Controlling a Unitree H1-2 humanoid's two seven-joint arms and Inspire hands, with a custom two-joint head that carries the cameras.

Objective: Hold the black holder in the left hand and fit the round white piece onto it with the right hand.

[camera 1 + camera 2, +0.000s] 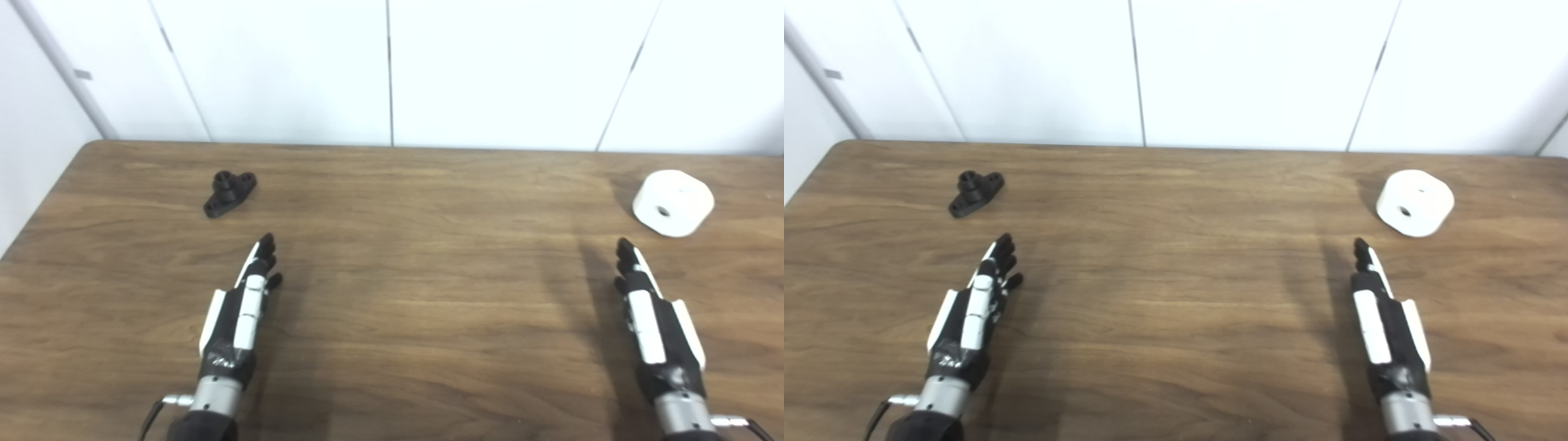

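A: On the wooden counter (392, 318), upper left of the frame: black holder (229, 193), lying flat, two round holes visible along its top, a short raised boss at its middle. Untouched. Well apart from everything else.

B: Confirmed. Upper right of the frame: round white piece (672, 203), resting tilted on the counter, face with a small dark centre hole turned toward the camera. Also untouched.

A: Lower left of the frame: left hand (240, 312), entering from the bottom edge, fingers extended and slightly spread, pointing toward the far edge. Holding nothing. Positioned below and slightly right of the black holder in the picture, clearly apart from it.

B: Lower right of the frame: right hand (655, 321), likewise extended, fingers straight and held close together, empty. Fingertips near the round white piece but short of it, no contact.

A: Contact between palms and counter surface: cannot tell. Soft shadows visible beside each hand.

B: Background, top of the frame: white wall panels (392, 67) with vertical seams, directly behind the far counter edge.
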